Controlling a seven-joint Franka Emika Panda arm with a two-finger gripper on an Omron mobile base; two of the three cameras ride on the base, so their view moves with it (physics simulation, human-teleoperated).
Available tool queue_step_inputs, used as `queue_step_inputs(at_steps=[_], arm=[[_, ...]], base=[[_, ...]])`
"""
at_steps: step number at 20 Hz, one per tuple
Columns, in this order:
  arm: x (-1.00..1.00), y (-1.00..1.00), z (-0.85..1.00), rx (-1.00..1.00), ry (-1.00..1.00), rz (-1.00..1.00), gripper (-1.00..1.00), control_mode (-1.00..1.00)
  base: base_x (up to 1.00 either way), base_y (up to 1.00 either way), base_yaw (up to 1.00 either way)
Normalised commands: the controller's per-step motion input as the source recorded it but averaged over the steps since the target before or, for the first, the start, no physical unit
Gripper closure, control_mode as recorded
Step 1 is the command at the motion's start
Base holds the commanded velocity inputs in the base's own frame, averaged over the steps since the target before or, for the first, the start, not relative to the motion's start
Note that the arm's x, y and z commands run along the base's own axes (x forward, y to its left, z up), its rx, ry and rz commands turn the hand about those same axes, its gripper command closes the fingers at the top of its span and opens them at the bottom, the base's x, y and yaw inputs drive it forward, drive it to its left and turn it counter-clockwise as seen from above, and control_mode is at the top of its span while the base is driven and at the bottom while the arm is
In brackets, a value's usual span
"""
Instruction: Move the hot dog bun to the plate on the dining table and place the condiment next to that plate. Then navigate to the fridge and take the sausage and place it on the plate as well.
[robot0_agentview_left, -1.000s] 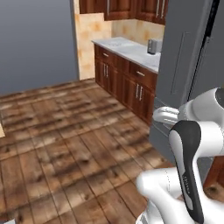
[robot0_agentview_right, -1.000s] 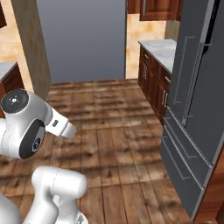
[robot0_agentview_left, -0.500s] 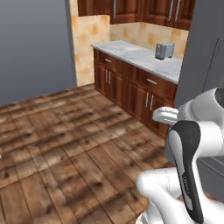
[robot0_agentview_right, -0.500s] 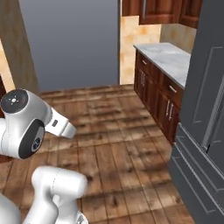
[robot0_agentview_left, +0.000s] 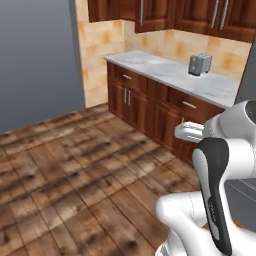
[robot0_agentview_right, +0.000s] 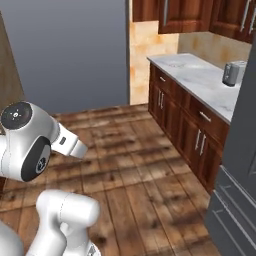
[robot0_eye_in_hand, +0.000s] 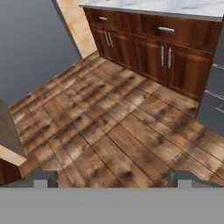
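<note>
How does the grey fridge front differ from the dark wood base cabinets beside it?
The grey metal fridge is plain grey with wide drawer panels at its base; the dark reddish wood base cabinets have doors and drawers with small silver bar handles. The fridge rises taller; the cabinets stop under a pale marble counter. Both stand on the wooden floor.

Home kitchen: wooden cabinets (robot0_agentview_left: 150, 100), marble counter (robot0_agentview_left: 170, 75), toaster (robot0_agentview_left: 199, 64), fridge (robot0_agentview_right: 240, 165).

just a silver toaster (robot0_agentview_left: 199, 64) sitting on a marble counter (robot0_agentview_left: 165, 71) over dark wood cabinets (robot0_agentview_left: 145, 105), orange tile backsplash (robot0_agentview_left: 105, 35) behind, grey wall (robot0_agentview_left: 35, 55) on the left, plank floor (robot0_agentview_left: 75, 170) everywhere
</note>
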Motion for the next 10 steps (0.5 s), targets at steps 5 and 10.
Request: queue_step_inputs(at_steps=[5,10], arm=[[0.00,0.00,0.00,0.00,0.00,0.00,-1.00,1.00],[0.00,0.00,0.00,0.00,0.00,0.00,-1.00,1.00]], base=[[1.00,0.49,-0.18],[1.00,0.37,-0.21]])
